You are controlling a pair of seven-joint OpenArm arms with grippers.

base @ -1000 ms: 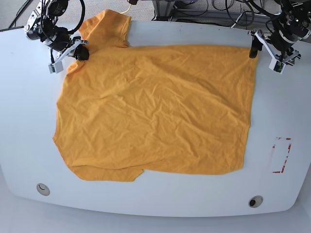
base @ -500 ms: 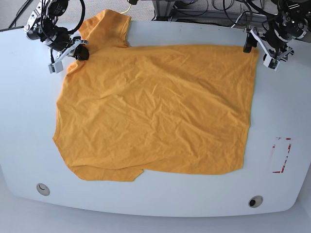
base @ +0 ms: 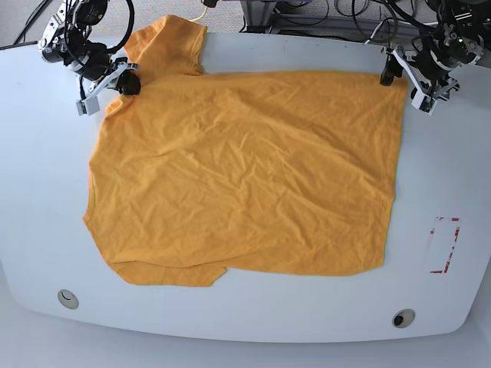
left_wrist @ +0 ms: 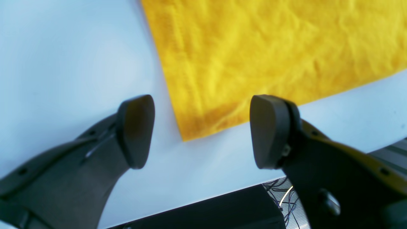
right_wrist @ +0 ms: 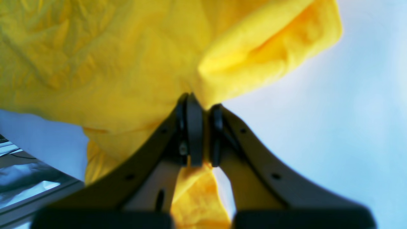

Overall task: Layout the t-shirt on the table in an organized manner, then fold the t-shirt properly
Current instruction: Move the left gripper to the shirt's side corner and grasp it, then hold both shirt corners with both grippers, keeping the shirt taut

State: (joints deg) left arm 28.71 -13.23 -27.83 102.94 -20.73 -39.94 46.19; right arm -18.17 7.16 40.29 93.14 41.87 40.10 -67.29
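t-shirt [base: 245, 172] spread on table [base: 46, 192], pincers at far corners

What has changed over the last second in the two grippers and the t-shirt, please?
The open left gripper has drawn down and in toward the t-shirt corner, holding nothing. The right gripper stays shut on the shirt near the sleeve; the cloth has not moved.
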